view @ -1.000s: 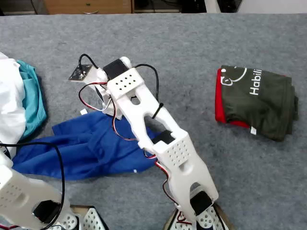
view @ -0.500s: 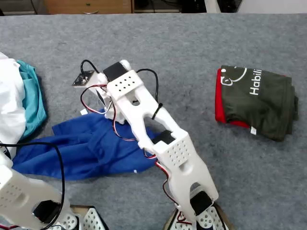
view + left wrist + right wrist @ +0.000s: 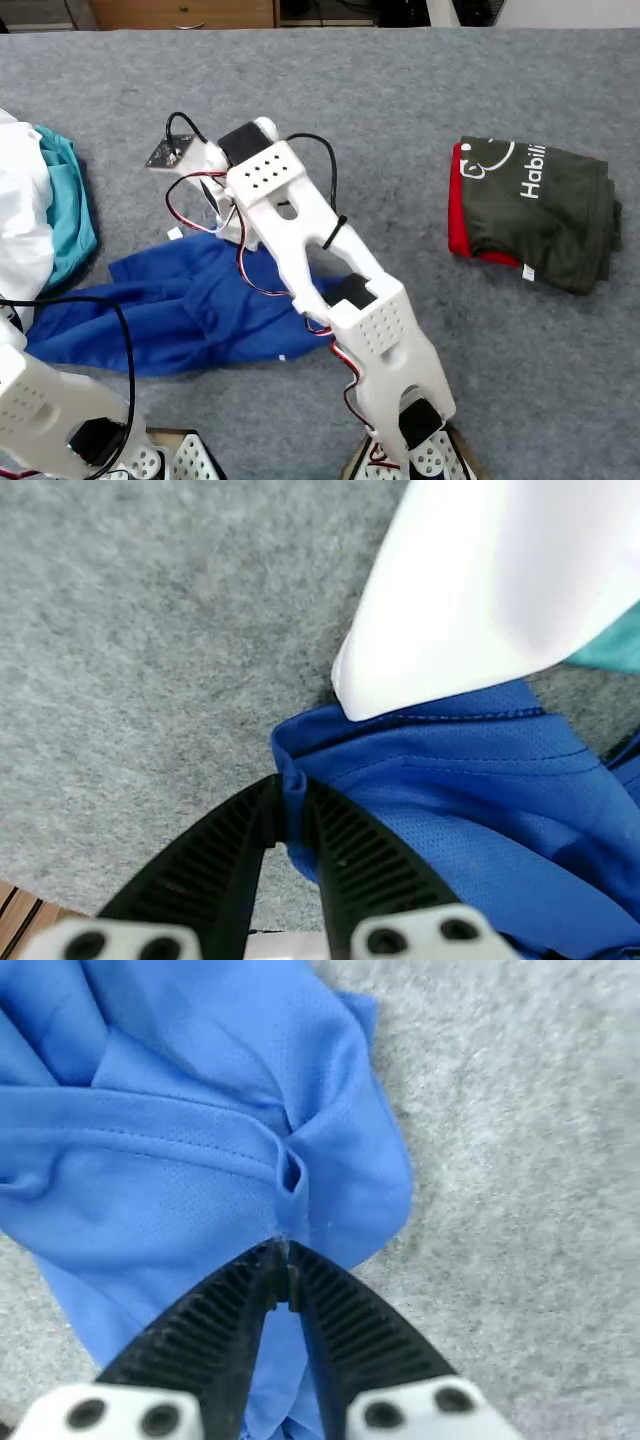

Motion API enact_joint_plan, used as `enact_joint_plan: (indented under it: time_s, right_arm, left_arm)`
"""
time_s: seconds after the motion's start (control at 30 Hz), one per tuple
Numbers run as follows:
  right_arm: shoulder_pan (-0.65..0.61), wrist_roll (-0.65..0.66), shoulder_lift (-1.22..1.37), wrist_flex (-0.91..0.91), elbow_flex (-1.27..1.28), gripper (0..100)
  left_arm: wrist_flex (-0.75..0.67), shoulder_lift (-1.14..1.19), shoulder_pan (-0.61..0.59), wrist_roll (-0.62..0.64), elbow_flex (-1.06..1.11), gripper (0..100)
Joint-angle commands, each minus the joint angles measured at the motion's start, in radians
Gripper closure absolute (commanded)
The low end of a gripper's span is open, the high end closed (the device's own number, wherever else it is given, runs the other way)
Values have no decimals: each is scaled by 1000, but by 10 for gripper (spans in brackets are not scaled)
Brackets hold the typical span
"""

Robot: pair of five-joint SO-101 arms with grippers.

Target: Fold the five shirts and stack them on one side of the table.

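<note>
White perforated arm [image 3: 268, 176], red-black cables [image 3: 331, 180], ribbed black right pincer [image 3: 281, 1252].

Open table [image 3: 400, 90] runs along the far side and between the blue shirt [image 3: 170, 310] and the folded dark shirt [image 3: 545, 215]. The right arm [image 3: 300, 235] slants across the middle, and a white and teal pile [image 3: 40, 215] crowds the left edge.

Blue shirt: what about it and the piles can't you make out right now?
High view: the right arm hides the right gripper and part of the blue shirt.
High view: the picture's edge cuts off the white shirt and teal shirt; pile's count unclear.
High view: the green shirt hides all but the red shirt's edge.
</note>
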Motion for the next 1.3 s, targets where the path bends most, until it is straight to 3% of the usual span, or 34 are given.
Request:
enact_joint_plan:
  time_s: [0.0,0.23,0.4,0.63,0.97,1.27]
  right_arm:
    - [-13,-5,-64,17,-77,996]
    - [-87,-3,-62,18,-71,996]
    - [-59,2,-35,-11,-70,984]
    - [-4,6,62,-32,-79,724]
    - [-12,-2,68,-68,-79,935]
    - [-12,-2,65,-71,-81,940]
  left_arm:
    - [-8,-16,-8,-12,-14,981]
    - [-9,-16,-9,-12,-14,981]
    - [-9,-16,-11,-12,-14,981]
    - [-9,-16,-8,-12,-9,981]
    - [-8,-16,-9,-12,-8,981]
    - [-6,-16,-9,-12,-9,981]
